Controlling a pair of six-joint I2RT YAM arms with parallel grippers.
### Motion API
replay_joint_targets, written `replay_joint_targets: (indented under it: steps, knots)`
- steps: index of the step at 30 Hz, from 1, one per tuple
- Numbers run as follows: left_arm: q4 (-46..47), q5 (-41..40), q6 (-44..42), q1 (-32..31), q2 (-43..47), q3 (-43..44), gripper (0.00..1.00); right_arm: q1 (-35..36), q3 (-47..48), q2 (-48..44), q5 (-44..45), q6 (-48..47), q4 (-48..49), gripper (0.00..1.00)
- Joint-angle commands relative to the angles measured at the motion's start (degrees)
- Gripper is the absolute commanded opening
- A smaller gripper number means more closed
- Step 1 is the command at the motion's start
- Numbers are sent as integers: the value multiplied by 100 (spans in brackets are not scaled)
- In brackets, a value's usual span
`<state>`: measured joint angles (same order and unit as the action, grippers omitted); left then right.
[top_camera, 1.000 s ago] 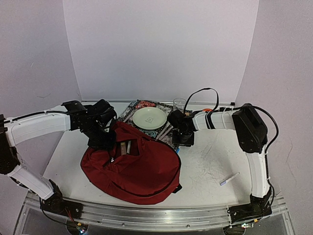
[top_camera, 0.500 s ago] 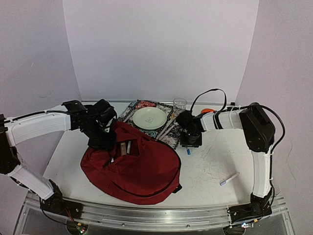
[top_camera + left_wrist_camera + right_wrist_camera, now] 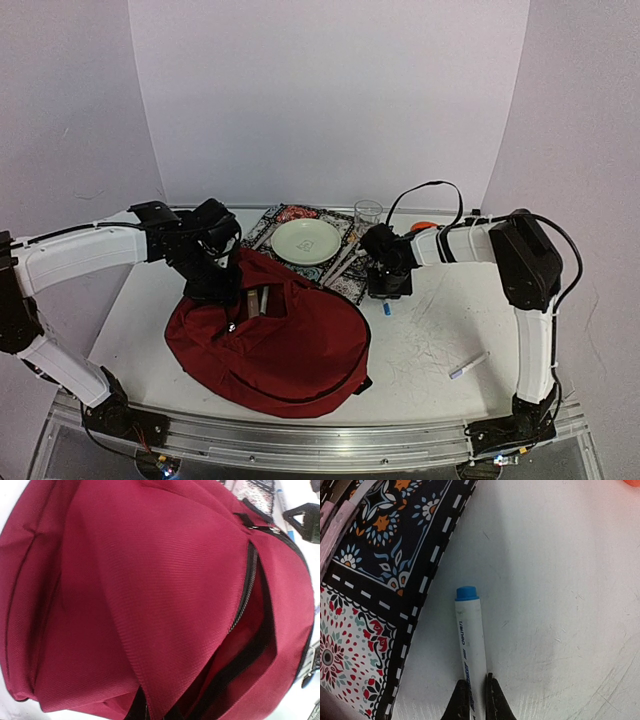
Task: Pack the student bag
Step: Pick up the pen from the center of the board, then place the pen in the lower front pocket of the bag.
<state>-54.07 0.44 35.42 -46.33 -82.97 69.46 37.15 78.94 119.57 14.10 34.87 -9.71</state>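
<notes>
Pinching blue-capped marker [image 3: 468, 640] w/ right fingers [image 3: 461, 700], student bag [image 3: 290, 360] unzipped nearby

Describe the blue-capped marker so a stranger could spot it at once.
Find the big red bag, then the patterned mat behind it. Just off the mat's right edge, on the white table, lies a white marker with a blue cap, in the right gripper; the other marker lies alone, nearer the front edge.

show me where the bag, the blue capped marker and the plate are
bag [image 3: 290, 355], top view, middle of its red front
marker [image 3: 470, 640], right wrist view, white barrel below the blue cap
plate [image 3: 306, 241], top view, centre of the dish
</notes>
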Motion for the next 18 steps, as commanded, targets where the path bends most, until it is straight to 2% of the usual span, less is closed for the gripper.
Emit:
replay_joint_targets:
  steps: [1, 5, 11, 15, 18]
  knots:
    - [161, 458, -129, 28, -76, 461, 0, -32, -349, -775, -200, -187, -391, 0]
    - [339, 754, -94, 7, -142, 639, 0, -32, -464, -1508, -621, -290, -392, 0]
    - [643, 1080, 55, -72, -287, 778, 0, 16, -558, -2340, -1708, -148, -393, 0]
    - [825, 1186, 188, -194, -412, 904, 0, 253, -560, -2661, -2511, 36, -269, 0]
    - [890, 1204, 208, -304, -556, 1010, 0, 562, -444, -2745, -2743, 154, -236, 0]
